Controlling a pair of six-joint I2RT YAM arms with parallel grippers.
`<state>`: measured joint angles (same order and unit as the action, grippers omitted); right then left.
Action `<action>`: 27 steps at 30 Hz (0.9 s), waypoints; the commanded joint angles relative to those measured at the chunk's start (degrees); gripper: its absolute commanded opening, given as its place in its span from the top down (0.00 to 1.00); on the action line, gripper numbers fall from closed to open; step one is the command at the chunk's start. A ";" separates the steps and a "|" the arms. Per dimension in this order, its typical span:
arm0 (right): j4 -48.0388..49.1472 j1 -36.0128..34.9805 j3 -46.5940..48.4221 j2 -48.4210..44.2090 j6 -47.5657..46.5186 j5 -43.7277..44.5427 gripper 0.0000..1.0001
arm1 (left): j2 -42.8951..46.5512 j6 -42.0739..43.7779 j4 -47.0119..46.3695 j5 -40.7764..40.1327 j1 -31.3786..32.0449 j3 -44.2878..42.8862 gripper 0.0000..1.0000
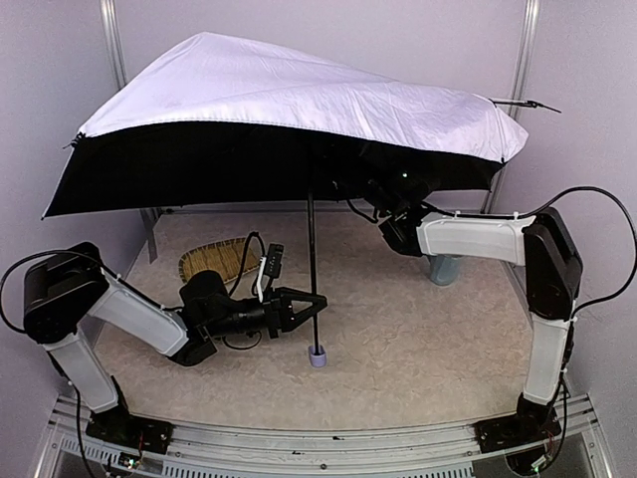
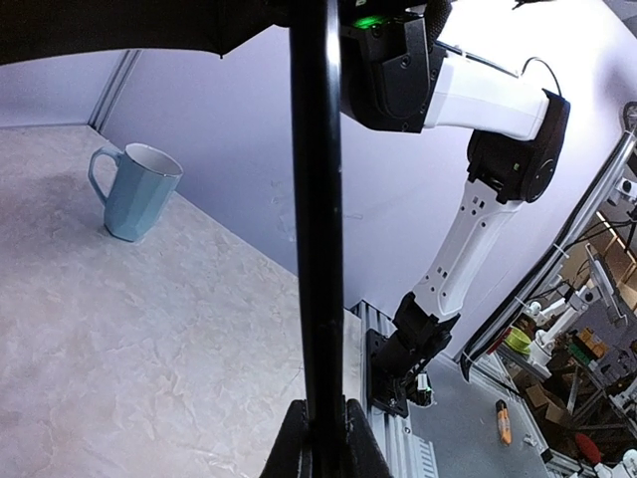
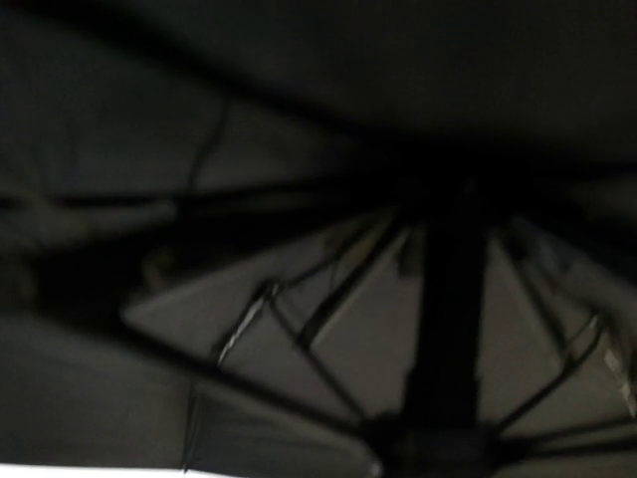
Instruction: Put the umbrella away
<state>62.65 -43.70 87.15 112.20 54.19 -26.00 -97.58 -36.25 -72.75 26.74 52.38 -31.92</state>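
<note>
The umbrella (image 1: 299,100) stands open, its pale lavender-white canopy tilted over the table and its black underside facing down. Its thin black shaft (image 1: 312,259) runs down to the small lavender handle (image 1: 318,356), which hangs above the table. My left gripper (image 1: 317,307) is shut on the shaft low down; in the left wrist view the shaft (image 2: 317,199) sits pinched between the fingers (image 2: 289,443). My right gripper (image 1: 381,202) reaches up under the canopy near the shaft's top. Its wrist view shows only the dark shaft (image 3: 448,299) and ribs (image 3: 299,329), blurred, so its jaws are hidden.
A woven straw tray (image 1: 214,261) lies at the back left, behind my left arm. A pale blue mug (image 2: 134,191) stands at the back right, partly behind my right forearm (image 1: 445,269). The canopy overhangs most of the table's back half.
</note>
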 commanded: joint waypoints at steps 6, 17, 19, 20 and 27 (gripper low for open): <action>3.64 0.69 -0.42 -0.26 1.13 6.25 0.61 | 0.54 5.62 -1.32 -0.81 2.27 -4.17 1.00; 7.06 1.16 -4.89 -2.52 1.27 7.21 0.58 | 0.55 5.48 -2.16 -1.03 2.44 -3.85 1.00; 6.73 1.23 -5.16 -3.01 0.38 6.91 0.59 | 0.46 5.50 -1.82 -0.90 2.46 -3.94 1.00; 6.25 1.25 -5.10 -3.30 -0.19 6.79 0.58 | 0.38 5.57 -1.88 -0.84 2.46 -3.87 1.00; 4.53 1.25 -5.92 -5.61 -3.43 7.05 0.54 | 0.24 5.49 -2.31 -0.86 2.55 -3.67 1.00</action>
<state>66.61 -42.94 82.04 110.10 52.97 -19.46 -97.60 -33.89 -69.41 25.52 54.48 -34.24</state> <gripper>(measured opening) 0.486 0.046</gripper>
